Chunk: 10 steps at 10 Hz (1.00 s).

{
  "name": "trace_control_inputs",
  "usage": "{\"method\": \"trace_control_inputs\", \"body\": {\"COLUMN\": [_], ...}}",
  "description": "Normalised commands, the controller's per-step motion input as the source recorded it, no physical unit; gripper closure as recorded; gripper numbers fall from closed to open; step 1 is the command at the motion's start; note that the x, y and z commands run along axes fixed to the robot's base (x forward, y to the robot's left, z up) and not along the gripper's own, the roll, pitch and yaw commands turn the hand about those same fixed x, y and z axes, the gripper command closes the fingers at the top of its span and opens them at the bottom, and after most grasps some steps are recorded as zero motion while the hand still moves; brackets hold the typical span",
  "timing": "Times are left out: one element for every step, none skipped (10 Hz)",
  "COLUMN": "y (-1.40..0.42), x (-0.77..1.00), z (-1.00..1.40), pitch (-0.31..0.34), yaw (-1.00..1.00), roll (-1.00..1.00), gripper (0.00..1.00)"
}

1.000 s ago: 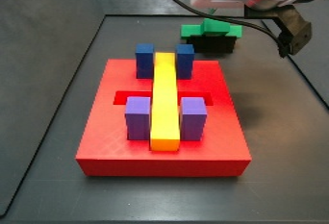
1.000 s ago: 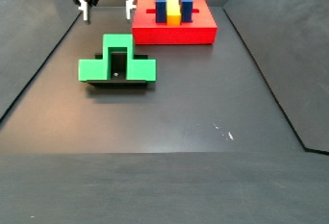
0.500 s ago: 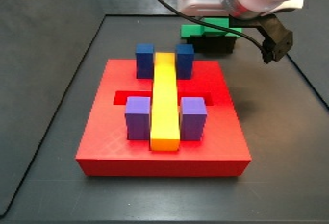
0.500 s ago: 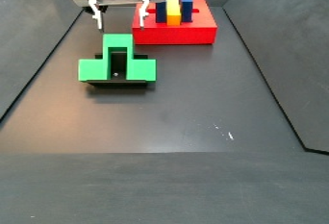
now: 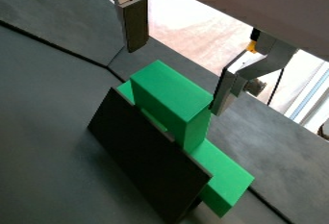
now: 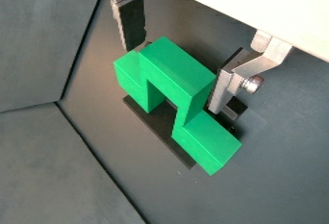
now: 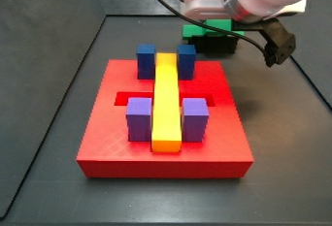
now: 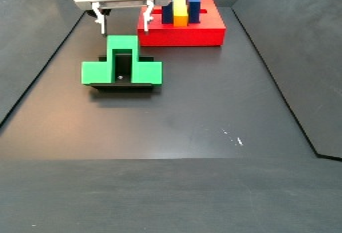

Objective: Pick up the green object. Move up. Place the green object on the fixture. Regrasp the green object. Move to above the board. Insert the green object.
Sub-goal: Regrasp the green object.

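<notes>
My jaws hang spread just above the green object, with nothing pinched between them. In both wrist views my 2 silver fingers stand on opposite sides of the raised stem of the green object, apart from it, one plate near each flank.

The green object rests on the fixture, whose black body shows under the wide bar in a wrist view and as a dark base beneath the green in a side view. Whether the block sits fully square on the stepped top I cannot tell from these angles.

The board lies on the dark bench, near the fixture but apart from it. It carries the long yellow bar down its middle, 2 blue blocks at the end nearer the fixture and 2 purple blocks at the other end. In a side view the board sits beyond my jaws, off to one side.
</notes>
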Motion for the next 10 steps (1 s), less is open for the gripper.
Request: {"method": "trace_control_inputs", "body": {"y": [0.05,0.1,0.13,0.12,0.15,0.21,0.16,0.07,0.06,0.03], "x": [0.29,0.33,0.27,0.17,0.07,0.03,0.0,0.0,0.0,0.0], "z": [-0.35,-0.32,-0.29,-0.23,-0.17,-0.09,0.0,0.0,0.0,0.0], "pitch": [0.0,0.0,0.0,0.0,0.0,0.0,0.0,0.0,0.0,0.0], "yaw": [0.11,0.13,0.11,0.04,0.0,0.0,-0.04,-0.01,0.0,0.0], "roll": [0.07,0.09,0.06,0.0,0.0,-0.09,-0.2,-0.13,-0.07,-0.03], "gripper": [0.0,0.0,0.0,0.0,0.0,0.0,0.0,0.0,0.0,0.0]}}
